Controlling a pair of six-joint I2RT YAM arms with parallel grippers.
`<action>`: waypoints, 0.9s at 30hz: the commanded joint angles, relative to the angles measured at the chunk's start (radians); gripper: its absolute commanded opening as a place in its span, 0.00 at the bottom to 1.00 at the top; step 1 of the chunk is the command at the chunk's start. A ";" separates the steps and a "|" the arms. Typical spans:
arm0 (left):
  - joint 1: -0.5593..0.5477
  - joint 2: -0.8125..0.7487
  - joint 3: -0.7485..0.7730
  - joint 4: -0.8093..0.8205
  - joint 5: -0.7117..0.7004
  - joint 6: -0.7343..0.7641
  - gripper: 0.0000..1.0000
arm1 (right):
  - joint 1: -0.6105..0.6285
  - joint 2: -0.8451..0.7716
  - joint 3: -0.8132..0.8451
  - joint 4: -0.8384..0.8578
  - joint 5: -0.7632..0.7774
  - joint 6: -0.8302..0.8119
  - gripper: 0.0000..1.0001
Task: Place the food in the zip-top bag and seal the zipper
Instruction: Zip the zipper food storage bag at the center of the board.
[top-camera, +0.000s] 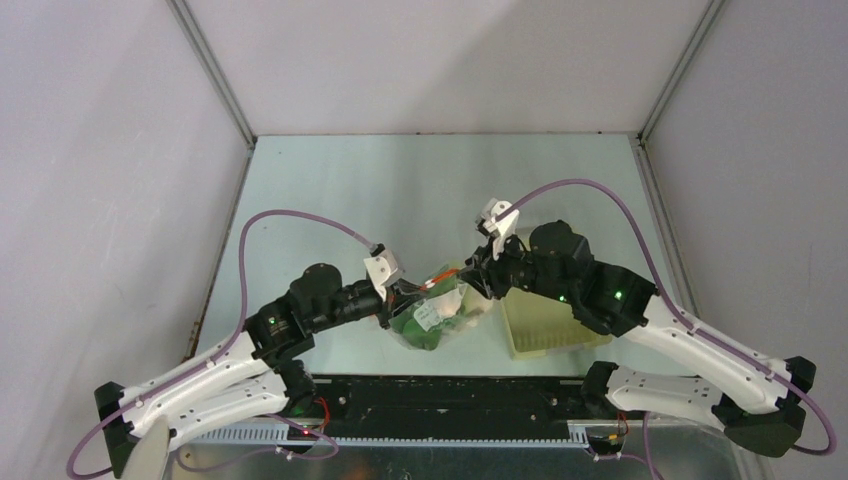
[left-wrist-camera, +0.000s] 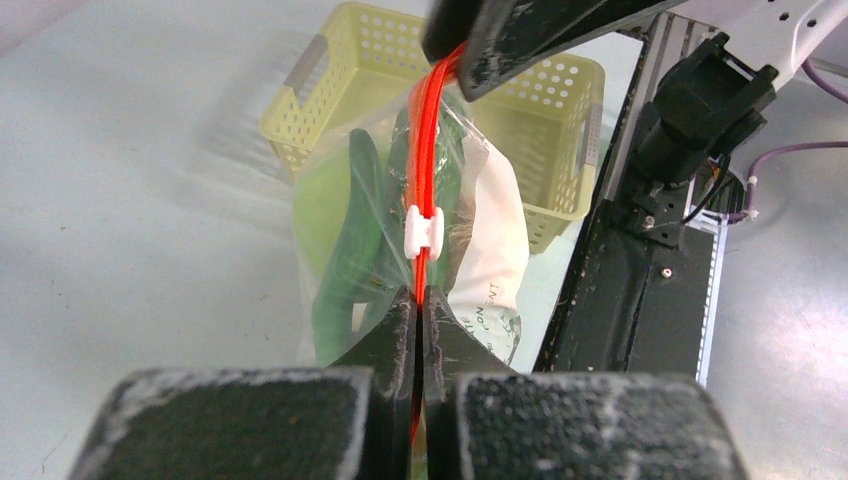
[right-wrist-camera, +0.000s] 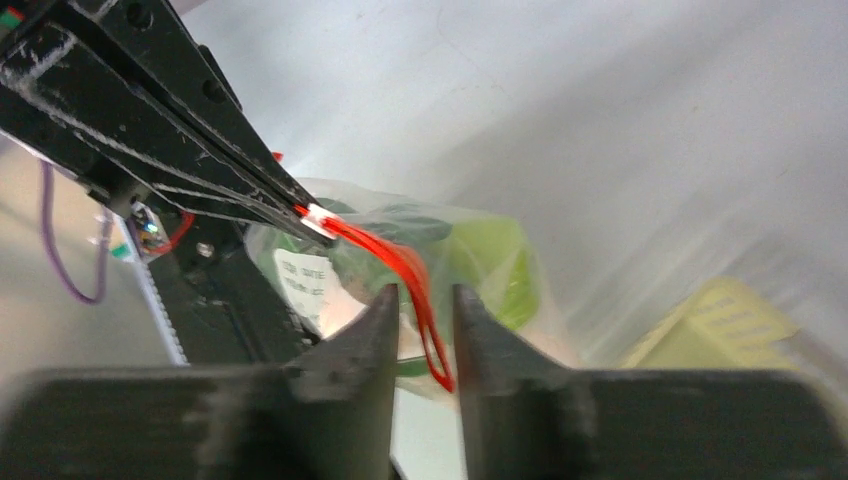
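Observation:
The clear zip-top bag (top-camera: 432, 318) stands between the two arms, with a green apple (left-wrist-camera: 318, 200) and a long green pepper (left-wrist-camera: 352, 250) showing through the plastic. Its orange-red zipper (left-wrist-camera: 428, 150) runs taut along the top, and the white slider (left-wrist-camera: 424, 232) sits close to my left fingers. My left gripper (left-wrist-camera: 418, 297) is shut on the near end of the strip. My right gripper (right-wrist-camera: 421, 292) is open, its fingers standing either side of the zipper's other end (right-wrist-camera: 420, 290) with a gap showing. Other food is hidden or too unclear to name.
The pale yellow perforated basket (top-camera: 552, 330) lies just right of the bag, under the right arm. The black base rail (top-camera: 450, 395) runs along the near edge. A printed white label (left-wrist-camera: 490, 260) shows on the bag's side.

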 joint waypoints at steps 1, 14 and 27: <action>0.002 -0.014 0.019 0.019 0.046 0.032 0.00 | -0.029 -0.054 0.056 0.001 -0.147 -0.217 0.50; 0.000 0.035 0.084 -0.007 0.107 0.077 0.00 | -0.042 0.079 0.105 -0.042 -0.579 -0.640 0.74; 0.001 0.036 0.082 -0.008 0.105 0.083 0.00 | -0.037 0.245 0.217 -0.188 -0.603 -0.765 0.67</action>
